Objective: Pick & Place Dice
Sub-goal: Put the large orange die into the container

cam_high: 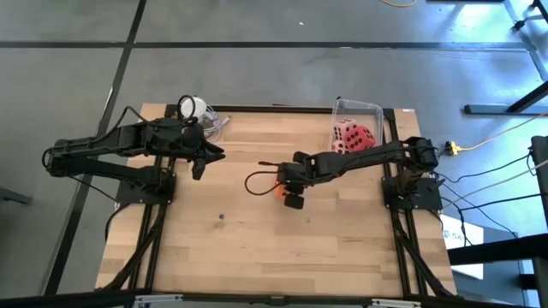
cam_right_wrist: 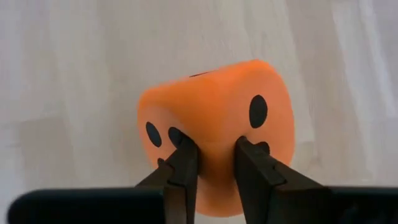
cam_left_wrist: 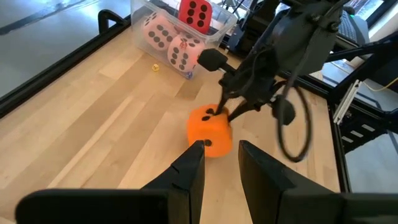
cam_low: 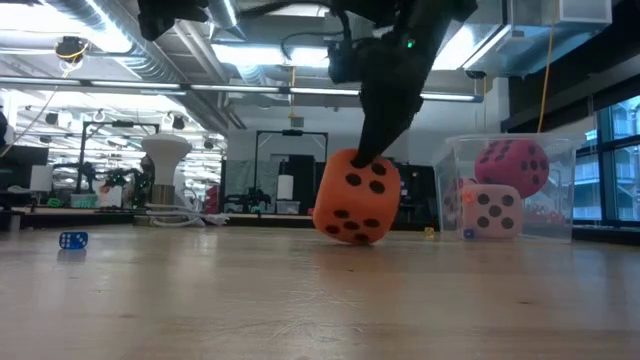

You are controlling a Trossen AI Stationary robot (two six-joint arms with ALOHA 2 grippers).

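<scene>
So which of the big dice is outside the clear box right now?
The orange die, pinched by the right pincer mid-table. The red die and pink die sit inside the clear bin.

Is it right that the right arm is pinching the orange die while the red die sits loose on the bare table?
Not quite. The right gripper does pinch the orange die, but the red die sits inside the clear bin with the pink dice, as the left wrist view shows.
</scene>
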